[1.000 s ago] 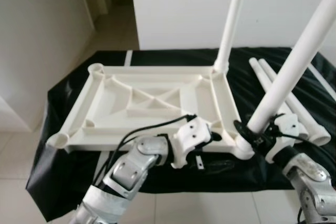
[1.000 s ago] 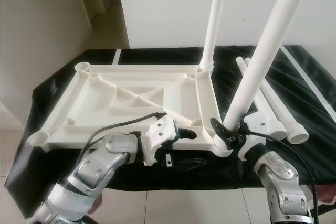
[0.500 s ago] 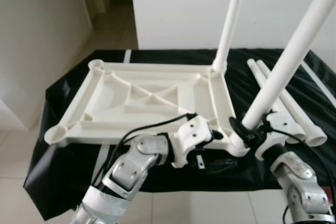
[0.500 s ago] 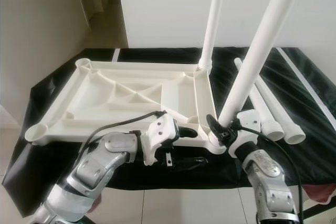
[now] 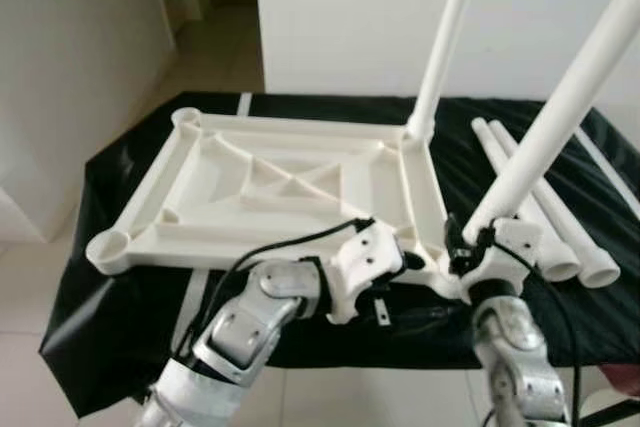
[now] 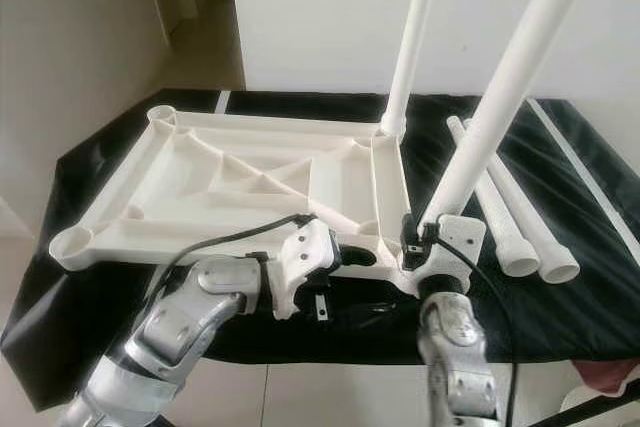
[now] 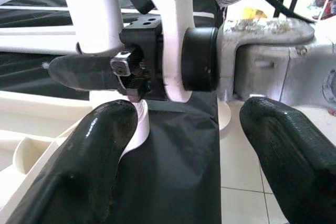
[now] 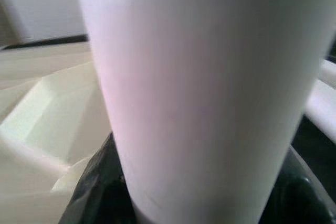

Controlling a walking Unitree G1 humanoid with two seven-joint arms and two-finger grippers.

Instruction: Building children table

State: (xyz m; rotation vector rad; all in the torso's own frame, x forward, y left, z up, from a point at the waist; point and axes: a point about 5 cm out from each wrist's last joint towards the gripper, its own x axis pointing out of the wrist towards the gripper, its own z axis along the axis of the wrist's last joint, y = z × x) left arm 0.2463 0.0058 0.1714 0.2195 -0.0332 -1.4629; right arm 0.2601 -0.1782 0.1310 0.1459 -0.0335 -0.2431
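At lower centre the left gripper [image 5: 412,269], jaws wide apart and holding nothing, braces the tabletop's [image 5: 290,192] near rim, while the right gripper [image 5: 470,247] is clamped around a leg [image 5: 560,112] at the near right socket. Beyond, one leg [image 5: 445,42] stands seated at upper centre; two legs [image 5: 545,222] lie at right, their two left sockets unfilled, so I judge it half built.

White plastic tabletop [image 5: 290,187] with ribbed underside, on a black cloth [image 5: 130,317]. White legs: one [image 5: 445,42] at the far right corner, one [image 5: 560,112] at the near right corner, two spare [image 5: 545,212] by the cloth's right edge. Silver arms, black fingers [image 7: 89,150], white wrist housings. Pale beige floor tiles [image 5: 40,287]; white wall [image 5: 350,7].
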